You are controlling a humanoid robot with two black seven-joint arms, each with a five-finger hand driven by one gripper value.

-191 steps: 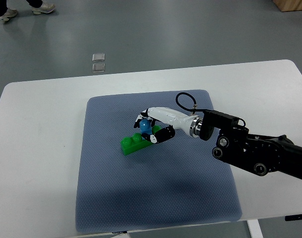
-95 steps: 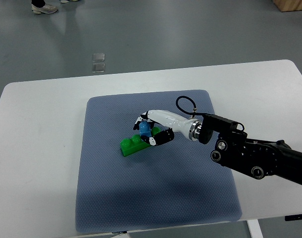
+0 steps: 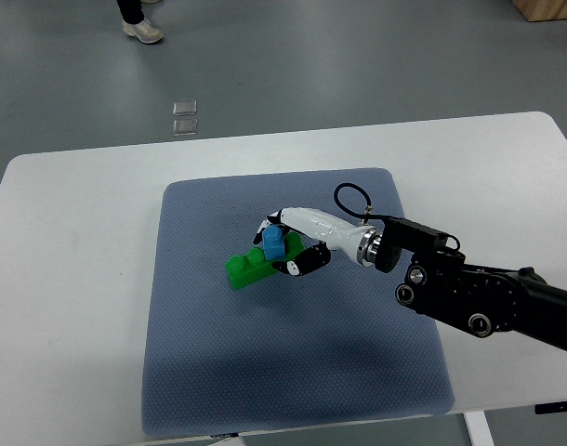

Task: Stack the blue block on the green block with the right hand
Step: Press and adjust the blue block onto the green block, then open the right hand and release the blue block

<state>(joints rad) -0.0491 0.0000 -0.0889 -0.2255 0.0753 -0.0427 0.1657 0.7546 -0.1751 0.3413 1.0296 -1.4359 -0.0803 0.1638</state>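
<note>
Right hand (image 3: 285,243) curled round the blue block (image 3: 273,242), fingers (image 3: 302,263) pinching it from both sides. Blue block sitting one stud in from the right end of the green block (image 3: 250,268), which pokes out to the hand's left. Both lying on a grey-blue mat (image 3: 293,372) spread over the white worktop (image 3: 70,279). Black forearm (image 3: 488,297) trailing off behind the hand to the right edge. A person's shoe (image 3: 142,31) on the floor far beyond.

- My work sits on a white table (image 3: 70,279) — rounded corners, grey floor beyond its far edge.
- A blue-grey mat (image 3: 265,362) lies flat on its middle.
- The green block (image 3: 250,269) rests on that mat.
</note>
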